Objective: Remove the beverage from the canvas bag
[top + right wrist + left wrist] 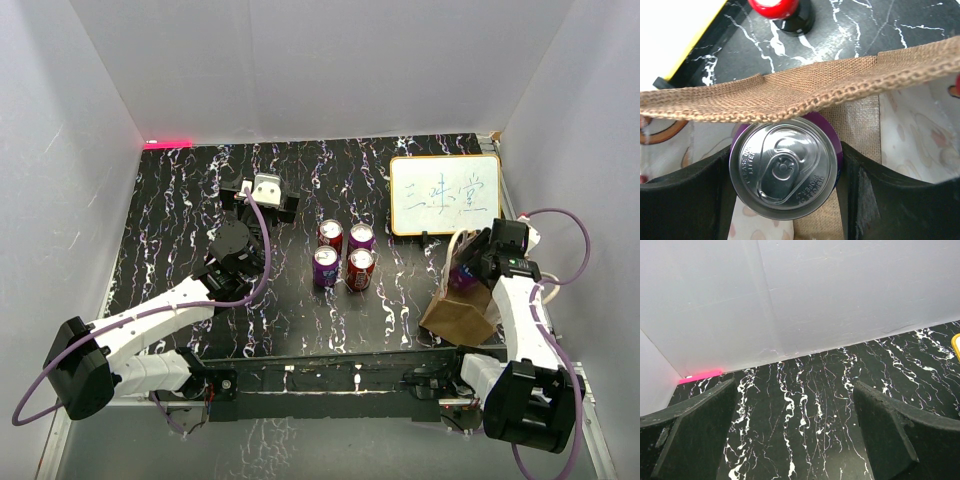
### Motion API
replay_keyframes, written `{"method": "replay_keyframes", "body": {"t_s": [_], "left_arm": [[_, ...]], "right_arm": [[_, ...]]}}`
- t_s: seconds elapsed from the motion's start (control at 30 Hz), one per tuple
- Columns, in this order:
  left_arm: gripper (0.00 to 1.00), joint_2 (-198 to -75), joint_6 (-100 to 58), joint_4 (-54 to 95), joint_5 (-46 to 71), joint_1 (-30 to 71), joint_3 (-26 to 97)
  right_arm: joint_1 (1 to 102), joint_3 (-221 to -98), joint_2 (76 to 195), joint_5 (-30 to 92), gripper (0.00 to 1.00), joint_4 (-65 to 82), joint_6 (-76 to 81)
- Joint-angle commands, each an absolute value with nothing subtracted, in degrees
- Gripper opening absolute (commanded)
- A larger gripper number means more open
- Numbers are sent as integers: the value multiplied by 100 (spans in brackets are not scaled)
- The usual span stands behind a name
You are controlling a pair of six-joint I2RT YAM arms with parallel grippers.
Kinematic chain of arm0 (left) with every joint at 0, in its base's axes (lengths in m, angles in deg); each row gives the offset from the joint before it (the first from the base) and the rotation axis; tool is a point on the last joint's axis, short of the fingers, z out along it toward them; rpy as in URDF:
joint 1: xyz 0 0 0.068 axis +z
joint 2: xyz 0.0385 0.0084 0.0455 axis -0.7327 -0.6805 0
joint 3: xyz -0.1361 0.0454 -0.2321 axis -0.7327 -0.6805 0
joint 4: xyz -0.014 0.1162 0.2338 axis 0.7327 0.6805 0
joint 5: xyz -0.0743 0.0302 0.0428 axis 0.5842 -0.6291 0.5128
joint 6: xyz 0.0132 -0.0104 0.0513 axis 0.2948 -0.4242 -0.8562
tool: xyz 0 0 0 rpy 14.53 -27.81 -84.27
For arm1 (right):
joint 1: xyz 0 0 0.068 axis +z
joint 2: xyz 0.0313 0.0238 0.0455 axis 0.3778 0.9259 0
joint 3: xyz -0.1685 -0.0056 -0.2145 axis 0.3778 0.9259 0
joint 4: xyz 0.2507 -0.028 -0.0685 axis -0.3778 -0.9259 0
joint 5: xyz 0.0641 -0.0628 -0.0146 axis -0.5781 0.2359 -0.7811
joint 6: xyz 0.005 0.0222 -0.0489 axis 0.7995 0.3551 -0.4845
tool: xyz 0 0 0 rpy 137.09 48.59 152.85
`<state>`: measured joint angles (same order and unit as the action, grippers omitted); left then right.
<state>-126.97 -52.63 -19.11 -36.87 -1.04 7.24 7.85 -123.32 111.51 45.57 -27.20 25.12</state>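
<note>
The tan canvas bag [460, 318] stands tilted at the right, near the front edge, its cream handles by my right gripper. My right gripper [470, 265] is at the bag's mouth, shut on a purple beverage can [785, 167]. In the right wrist view both black fingers [870, 195] press the can's sides, just under the bag's woven rim [790, 95]; the silver lid faces the camera. My left gripper [265, 188] is open and empty over bare table at the back left; its fingers [890, 430] stand wide apart.
Several cans, red and purple [345, 255], stand grouped mid-table. A white board with writing [444, 195] lies at the back right, its yellow edge in the right wrist view [695, 42]. A red-topped black thing stands just beyond the bag. White walls enclose the table.
</note>
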Motion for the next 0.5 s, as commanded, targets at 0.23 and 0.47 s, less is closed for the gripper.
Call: {"method": "replay_keyframes", "body": {"t_s": [0.23,0.47], "left_arm": [[97,-12583,-5146,-1987,-3588,-131,769],[97,-12601,-5113,-1964,-3579,-131,763]], "right_arm": [[770,-13209,10530,4299,8,-2560,2329],[770,-13701,10568,4556,8,-2703,2396]]}}
